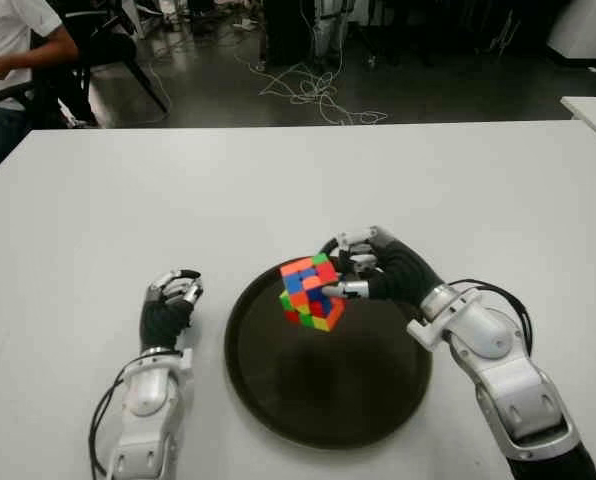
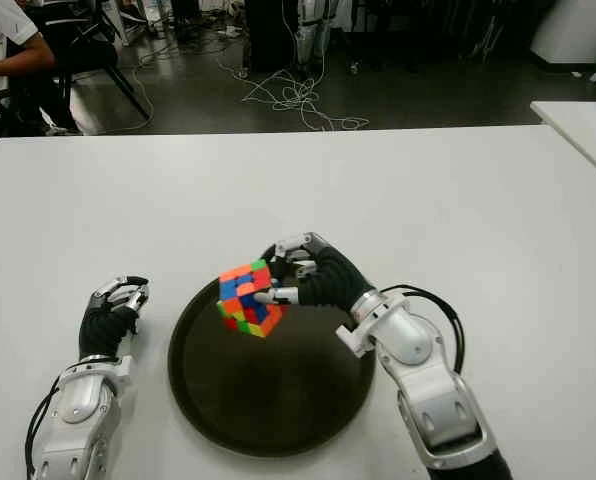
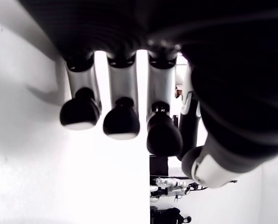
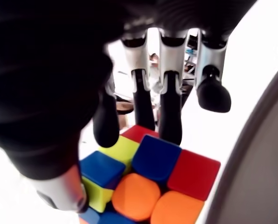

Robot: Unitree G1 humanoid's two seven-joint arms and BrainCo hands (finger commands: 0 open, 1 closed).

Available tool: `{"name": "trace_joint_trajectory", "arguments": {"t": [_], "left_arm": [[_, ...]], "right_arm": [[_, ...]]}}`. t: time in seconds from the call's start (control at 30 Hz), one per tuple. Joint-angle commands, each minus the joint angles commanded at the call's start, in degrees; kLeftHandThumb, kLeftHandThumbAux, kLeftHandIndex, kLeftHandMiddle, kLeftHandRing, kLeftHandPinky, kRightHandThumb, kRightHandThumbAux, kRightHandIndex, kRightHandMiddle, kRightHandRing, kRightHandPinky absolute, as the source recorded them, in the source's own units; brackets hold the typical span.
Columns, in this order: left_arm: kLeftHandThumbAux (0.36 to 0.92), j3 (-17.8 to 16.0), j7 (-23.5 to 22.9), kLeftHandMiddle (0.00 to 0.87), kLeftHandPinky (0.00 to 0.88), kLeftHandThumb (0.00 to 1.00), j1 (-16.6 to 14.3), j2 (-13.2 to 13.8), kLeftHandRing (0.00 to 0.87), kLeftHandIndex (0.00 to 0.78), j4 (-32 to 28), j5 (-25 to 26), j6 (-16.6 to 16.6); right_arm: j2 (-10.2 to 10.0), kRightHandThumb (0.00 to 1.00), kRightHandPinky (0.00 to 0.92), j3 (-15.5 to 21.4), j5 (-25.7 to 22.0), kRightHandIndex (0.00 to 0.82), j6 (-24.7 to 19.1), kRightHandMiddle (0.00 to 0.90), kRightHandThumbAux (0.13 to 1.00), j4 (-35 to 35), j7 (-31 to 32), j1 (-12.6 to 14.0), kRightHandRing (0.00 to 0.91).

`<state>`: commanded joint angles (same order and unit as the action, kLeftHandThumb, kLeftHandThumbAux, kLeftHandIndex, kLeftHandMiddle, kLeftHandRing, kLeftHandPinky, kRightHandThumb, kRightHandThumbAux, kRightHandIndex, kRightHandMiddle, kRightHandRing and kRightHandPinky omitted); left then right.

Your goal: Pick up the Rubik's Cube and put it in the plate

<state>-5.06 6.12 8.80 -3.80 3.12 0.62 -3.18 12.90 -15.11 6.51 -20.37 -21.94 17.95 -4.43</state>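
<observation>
The Rubik's Cube (image 1: 310,292) is tilted over the far left part of the round dark plate (image 1: 328,400). My right hand (image 1: 343,265) reaches in from the right and is shut on it. The right wrist view shows the fingers (image 4: 169,107) on the cube's far side and the thumb on its near side, with the cube (image 4: 153,182) close below. The cube's lowest corner is clear of the plate. My left hand (image 1: 170,300) shows to the left of the plate, fingers (image 3: 122,116) curled and holding nothing.
The white table (image 1: 278,180) stretches wide beyond the plate. A second white table corner (image 1: 593,110) shows at the far right. A seated person (image 1: 8,50) is at the far left, and cables (image 1: 318,90) lie on the floor behind.
</observation>
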Motion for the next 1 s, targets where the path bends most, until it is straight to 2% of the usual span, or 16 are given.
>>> {"name": "trace_joint_trajectory", "arguments": {"t": [0.3, 0.4, 0.53, 0.67, 0.77, 1.0], "left_arm": [[0.704, 0.1, -0.2, 0.820, 0.824, 0.711, 0.3, -0.2, 0.828, 0.444, -0.5, 0.4, 0.3], [0.704, 0.1, -0.2, 0.820, 0.822, 0.711, 0.3, -0.3, 0.829, 0.444, -0.5, 0.4, 0.3], [0.703, 0.0, -0.4, 0.818, 0.824, 0.712, 0.3, -0.1, 0.830, 0.444, 0.2, 0.5, 1.0], [0.703, -0.1, -0.5, 0.815, 0.820, 0.712, 0.3, -0.1, 0.828, 0.444, 0.5, 0.6, 1.3], [0.704, -0.2, -0.3, 0.815, 0.823, 0.711, 0.2, -0.2, 0.827, 0.444, 0.5, 0.6, 1.3], [0.704, -0.1, -0.2, 0.817, 0.813, 0.710, 0.3, -0.3, 0.823, 0.444, 0.3, 0.4, 1.3]], "right_arm": [[1.1, 0.256, 0.835, -3.8, 10.1, 0.687, 1.3, 0.815, 0.886, 2.2, -3.8, -0.9, 0.839], [1.5, 0.194, 0.812, -4.6, 12.6, 0.680, 2.3, 0.805, 0.908, 2.8, -4.5, -1.3, 0.827], [1.8, 0.101, 0.769, -5.9, 17.3, 0.642, 6.1, 0.766, 0.921, 5.4, -7.5, -2.0, 0.783], [1.3, 0.075, 0.740, -5.8, 18.7, 0.593, 8.8, 0.730, 0.924, 7.0, -9.2, -1.7, 0.747], [0.9, 0.102, 0.711, -5.5, 19.1, 0.549, 10.3, 0.686, 0.910, 7.7, -10.0, -1.4, 0.710], [0.6, 0.053, 0.672, -5.1, 20.3, 0.486, 9.8, 0.616, 0.900, 8.0, -9.6, -2.0, 0.656]]}}
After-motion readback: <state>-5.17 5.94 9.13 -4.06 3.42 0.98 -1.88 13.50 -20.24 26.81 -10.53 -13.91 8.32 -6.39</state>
